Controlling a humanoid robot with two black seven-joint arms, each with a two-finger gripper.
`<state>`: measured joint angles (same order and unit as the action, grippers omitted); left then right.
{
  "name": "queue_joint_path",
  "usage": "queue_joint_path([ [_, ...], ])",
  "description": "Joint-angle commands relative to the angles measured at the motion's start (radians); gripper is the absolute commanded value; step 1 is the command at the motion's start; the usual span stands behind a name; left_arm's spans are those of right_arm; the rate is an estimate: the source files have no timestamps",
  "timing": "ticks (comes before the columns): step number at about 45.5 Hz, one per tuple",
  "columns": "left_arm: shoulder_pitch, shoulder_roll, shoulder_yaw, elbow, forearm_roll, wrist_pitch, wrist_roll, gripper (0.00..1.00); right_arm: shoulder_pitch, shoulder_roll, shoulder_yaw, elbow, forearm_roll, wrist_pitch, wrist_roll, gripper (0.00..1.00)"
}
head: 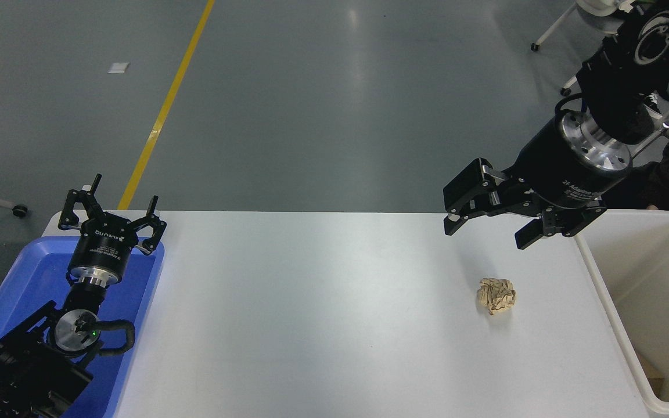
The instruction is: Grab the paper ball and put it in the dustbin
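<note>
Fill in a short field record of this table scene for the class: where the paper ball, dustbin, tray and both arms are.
paper ball: paper ball lying loose on the white table, right of centre
dustbin: dustbin at the right edge
right pincer: right pincer open, above and beyond the ball, apart from it
left pincer: left pincer open, parked over the blue tray

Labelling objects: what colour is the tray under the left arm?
Blue tray, clearest in the head view.

The white table (pixel 323 313) carries the paper ball (pixel 496 295) near its right end, with a blue tray (pixel 137 325) at its left.
</note>
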<state>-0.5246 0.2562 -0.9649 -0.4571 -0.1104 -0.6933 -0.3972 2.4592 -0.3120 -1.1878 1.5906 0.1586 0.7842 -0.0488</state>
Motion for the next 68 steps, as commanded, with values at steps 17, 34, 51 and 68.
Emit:
queue_joint_path([
  [17, -0.002, 0.000, -0.005, 0.000, 0.000, 0.000, -0.002, 1.00, -0.005, 0.001, 0.010, -0.012, 0.009, -0.011, 0.000, 1.00],
  [34, -0.002, 0.000, -0.005, 0.000, 0.000, 0.000, -0.002, 1.00, -0.268, -0.010, 0.010, -0.167, -0.146, -0.166, 0.000, 1.00],
  [51, -0.002, 0.000, -0.003, -0.002, 0.000, 0.000, -0.002, 1.00, -0.768, -0.059, 0.138, -0.506, -0.412, -0.413, 0.010, 1.00],
  [68, -0.003, 0.000, -0.001, -0.002, 0.000, -0.002, 0.005, 1.00, -1.160, -0.021, 0.329, -0.747, -0.531, -0.527, 0.026, 1.00],
])
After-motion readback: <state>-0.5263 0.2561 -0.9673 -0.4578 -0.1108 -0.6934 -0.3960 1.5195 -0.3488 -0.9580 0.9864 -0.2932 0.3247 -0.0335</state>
